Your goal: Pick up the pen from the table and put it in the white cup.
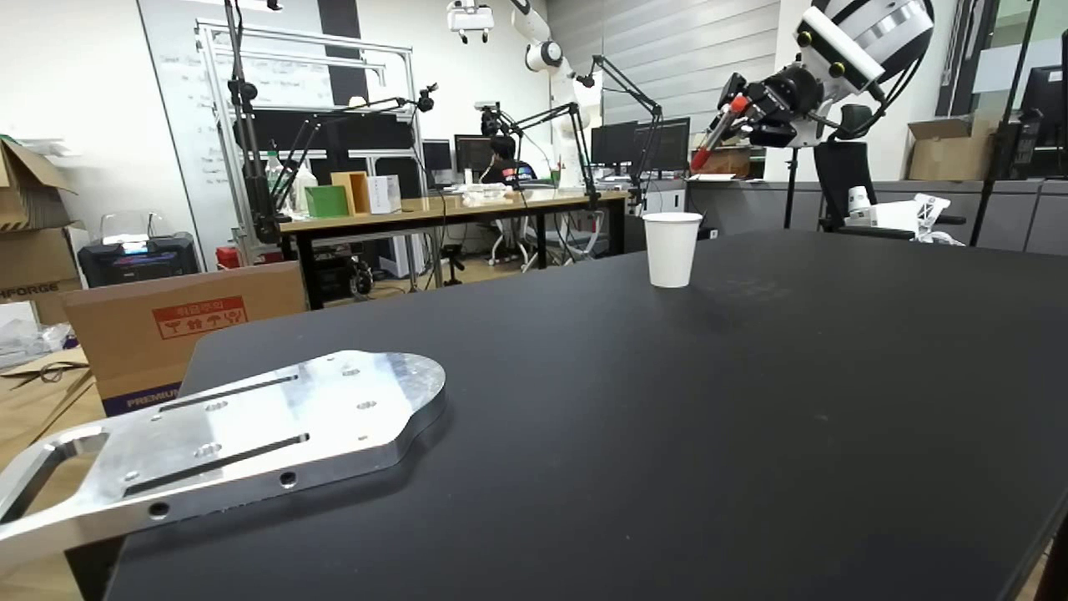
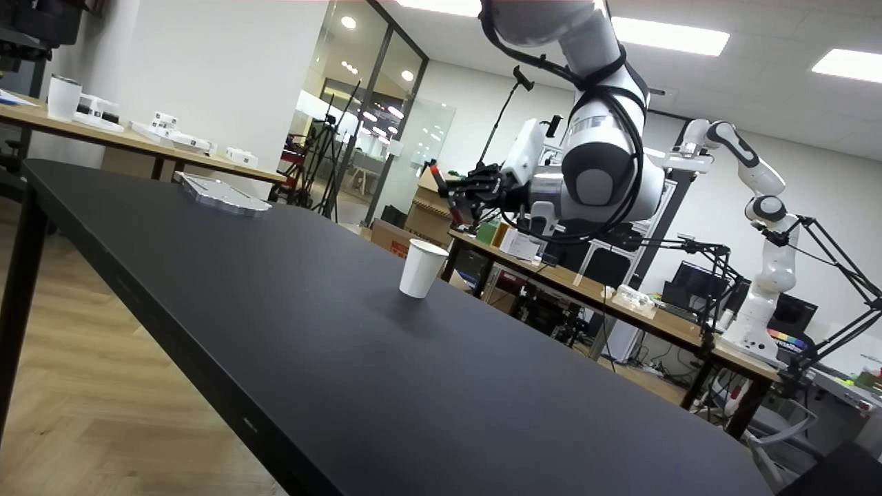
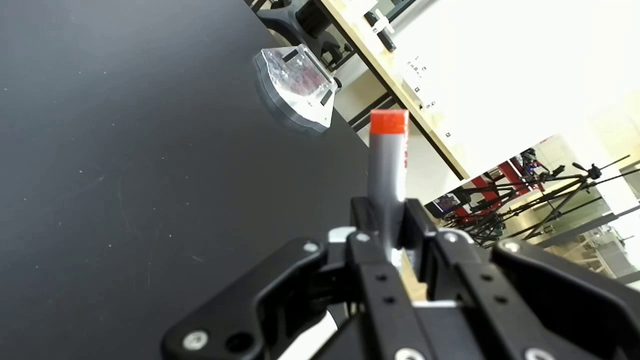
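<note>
In an exterior view, a black gripper [image 1: 745,114] clasps a red-and-grey pen [image 1: 718,132], tilted in midair above and apart from a white cup [image 1: 671,250] that stands upright on a black table [image 1: 684,401]; a metal plate [image 1: 334,409] lies in the foreground, one end jutting past the table's edge, and a light wooden workbench [image 1: 413,214] stands behind. In an exterior view, a white arm [image 2: 599,172] hangs in from the top, its gripper holding the pen up off the table, one red end raised, while the cup stands near the table's edge and the plate lies well apart from it. In the wrist view, two black fingers [image 3: 419,220] press on the pen from either side, its red end jutting beyond their tips
</note>
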